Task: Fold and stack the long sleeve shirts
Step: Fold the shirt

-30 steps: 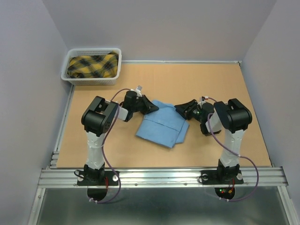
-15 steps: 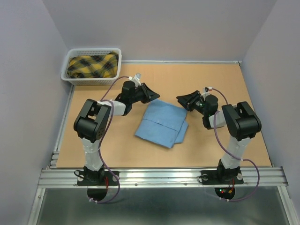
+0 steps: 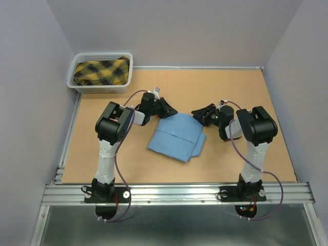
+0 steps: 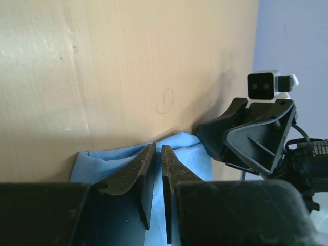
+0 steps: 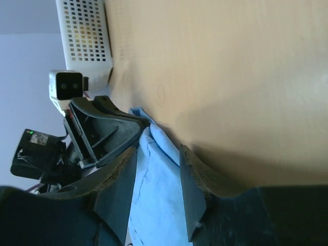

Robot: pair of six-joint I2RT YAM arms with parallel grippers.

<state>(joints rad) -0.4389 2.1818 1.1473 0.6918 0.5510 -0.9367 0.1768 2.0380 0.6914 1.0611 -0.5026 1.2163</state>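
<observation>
Blue shirt: the blue shirt (image 3: 177, 136) lies folded in a flat pack near the middle of the table (image 3: 230, 87), away from every edge.
Left claw: the left claw (image 4: 158, 149) is at the shirt's far left corner. Its fingers are almost together with only a thin gap, and blue cloth shows in that gap.
Right claw: the right claw (image 5: 158, 149) is at the shirt's far right corner. Its fingers are apart and hold nothing, and the shirt's edge shows between them.
Step now: I think both claws are getting ready to take the far edge.
How to do it well: go low at both corners. Pinch all the layers, not just the top one. Move both claws together so the pack stays flat and square.
Basket: the basket (image 3: 77, 84) sits at the far left corner with a yellow checked cloth (image 3: 101, 72) inside.
Words to read: none. There is only a thin loop mark (image 4: 165, 101) on the table, not a letter.
</observation>
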